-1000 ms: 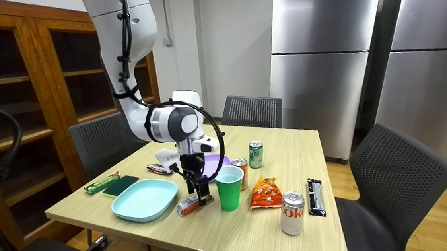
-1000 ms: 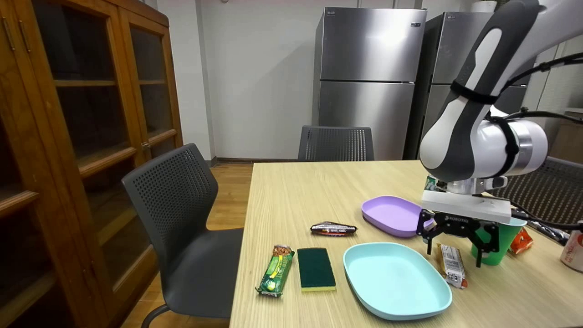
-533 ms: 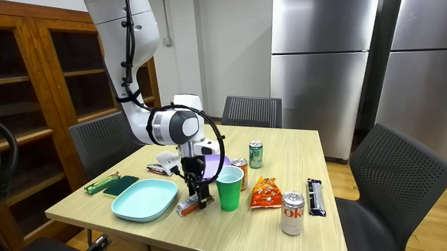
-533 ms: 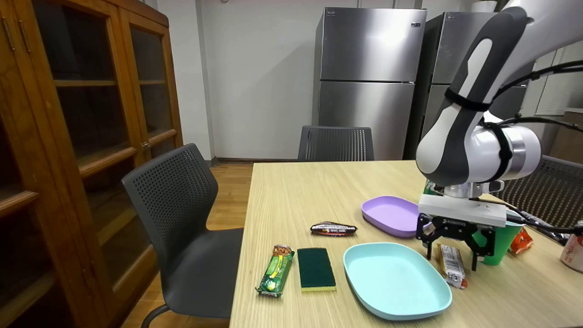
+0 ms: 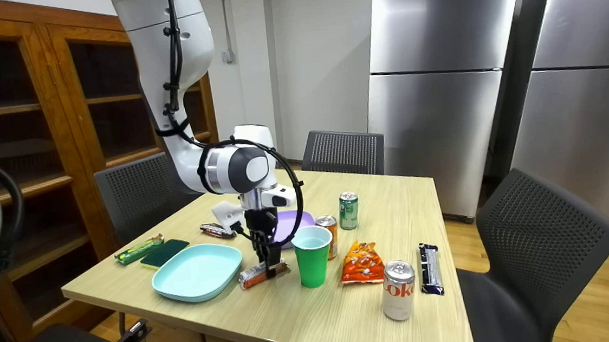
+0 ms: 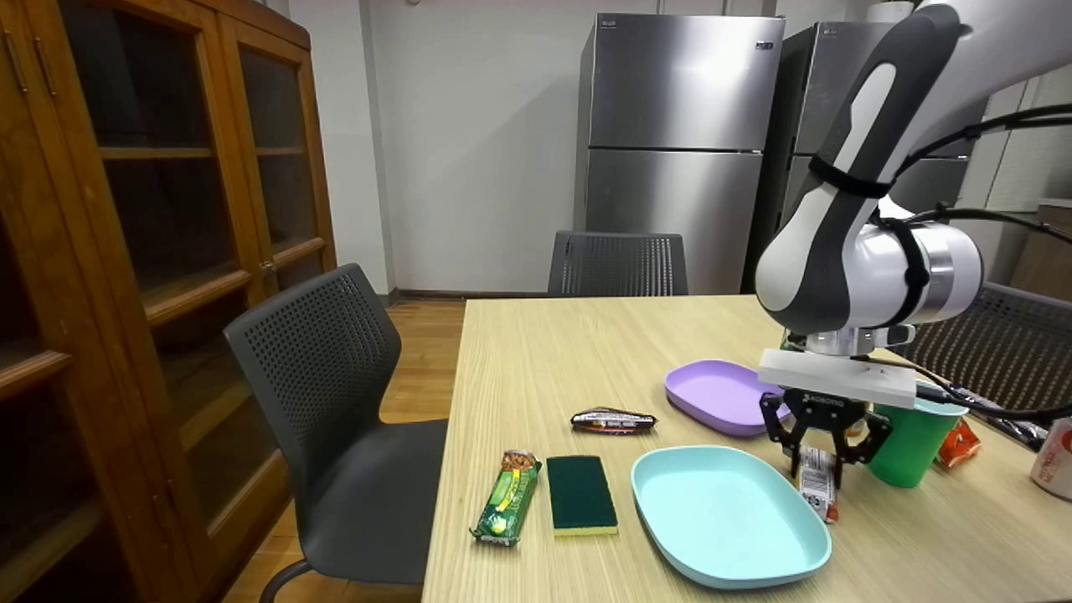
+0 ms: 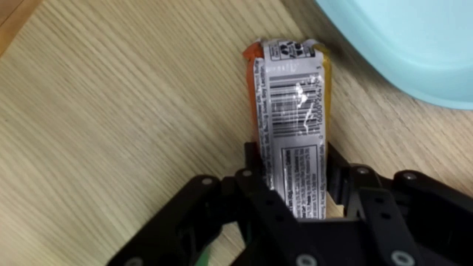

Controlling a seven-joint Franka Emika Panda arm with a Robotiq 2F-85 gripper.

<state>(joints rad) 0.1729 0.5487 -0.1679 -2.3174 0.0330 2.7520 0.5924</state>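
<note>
Wrist view showed the black Robotiq gripper [image 7: 293,162] grasping a slim snack bar [image 7: 292,103] in a silver, orange and yellow wrapper, pressed from both long sides with its barcode face up. The snack bar still touched the pale wood-grain worktop [image 7: 129,111]. Its free end was near the rounded light-blue plate [image 7: 439,51], apart from the rim. In an exterior view, a green tapered cup [image 5: 313,265] with a white rim stood upright just beside the gripper, partly hiding an orange can [image 5: 328,221]; a shiny orange snack bag [image 5: 362,267] lay beyond the cup. In both exterior views, a shallow purple plate [image 6: 720,402] sat partly behind the gripper, and a dark-green sponge [image 6: 581,494] with a yellow underside lay between the light-blue plate and a green-wrapped bar [image 6: 507,501].
</note>
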